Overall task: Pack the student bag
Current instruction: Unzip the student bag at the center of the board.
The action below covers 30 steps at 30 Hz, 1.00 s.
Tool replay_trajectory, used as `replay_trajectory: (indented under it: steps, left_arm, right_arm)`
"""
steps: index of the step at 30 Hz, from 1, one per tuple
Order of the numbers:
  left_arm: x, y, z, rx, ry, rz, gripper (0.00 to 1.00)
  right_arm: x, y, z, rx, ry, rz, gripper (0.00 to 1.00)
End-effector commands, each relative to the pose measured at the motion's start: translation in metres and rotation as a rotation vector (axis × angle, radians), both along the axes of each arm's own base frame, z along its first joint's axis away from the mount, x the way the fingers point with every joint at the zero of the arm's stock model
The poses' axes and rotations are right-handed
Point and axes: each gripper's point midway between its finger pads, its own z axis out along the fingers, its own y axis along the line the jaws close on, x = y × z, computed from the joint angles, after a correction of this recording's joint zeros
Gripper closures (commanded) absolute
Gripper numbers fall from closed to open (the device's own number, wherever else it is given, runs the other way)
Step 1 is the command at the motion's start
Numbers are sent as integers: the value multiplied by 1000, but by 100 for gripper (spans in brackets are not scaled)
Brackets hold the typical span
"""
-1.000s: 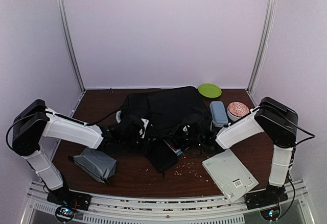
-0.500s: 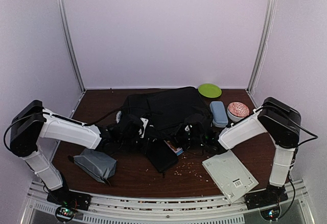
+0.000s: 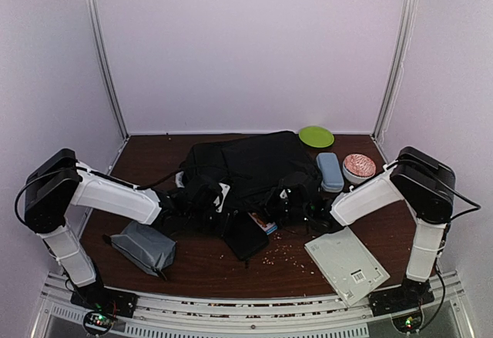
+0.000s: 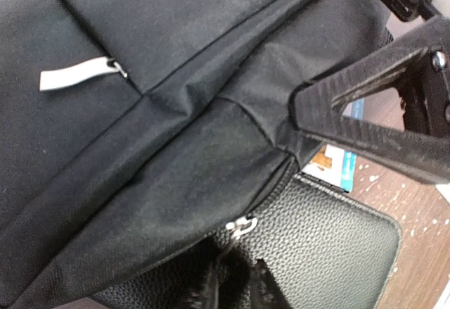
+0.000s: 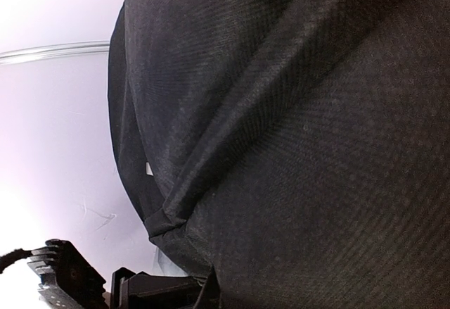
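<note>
One pebble-grained flat case (image 4: pixel 330 249) touches the creased woven student bag (image 4: pixel 176 112).

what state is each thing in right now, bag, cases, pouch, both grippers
student bag: lying slumped flat
black case: closed, far end under the bag
blue case: closed, lying flat
grey pouch: crumpled, apart from the bag
left gripper: at the bag's near edge, opening unclear
right gripper: against the bag fabric, opening unclear

Matt black woven cloth on student bag (image 4: pixel 176 112), w/ smooth grey-white zip tab (image 4: pixel 70 74). Pebbled, leather-look black case (image 4: pixel 330 242). Dark wood-grain worktop (image 3: pixel 200 265), slight sheen. Glossy green plate (image 3: pixel 316 135), far right corner.
</note>
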Motion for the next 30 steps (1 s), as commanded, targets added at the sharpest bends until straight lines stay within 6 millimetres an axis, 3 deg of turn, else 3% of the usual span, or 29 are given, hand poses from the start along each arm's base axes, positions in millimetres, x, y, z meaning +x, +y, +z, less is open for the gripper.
replay_trajectory:
  steps: [1, 7, 12, 17, 30]
  left_arm:
    - [4, -9, 3, -8, -3, -22, 80]
    - [5, -11, 6, -11, -9, -25, 61]
    - [9, -13, 7, -4, -17, -21, 60]
    - [13, -17, 10, -6, -27, -17, 66]
    - [18, -21, 7, 4, -29, -18, 92]
  right_arm:
    - [3, 2, 11, 3, -29, 14, 100]
    - [3, 3, 13, 4, -31, 18, 100]
    - [3, 3, 13, 5, -32, 21, 100]
    - [2, 3, 14, 4, -34, 22, 100]
    - [1, 2, 16, 6, -35, 22, 100]
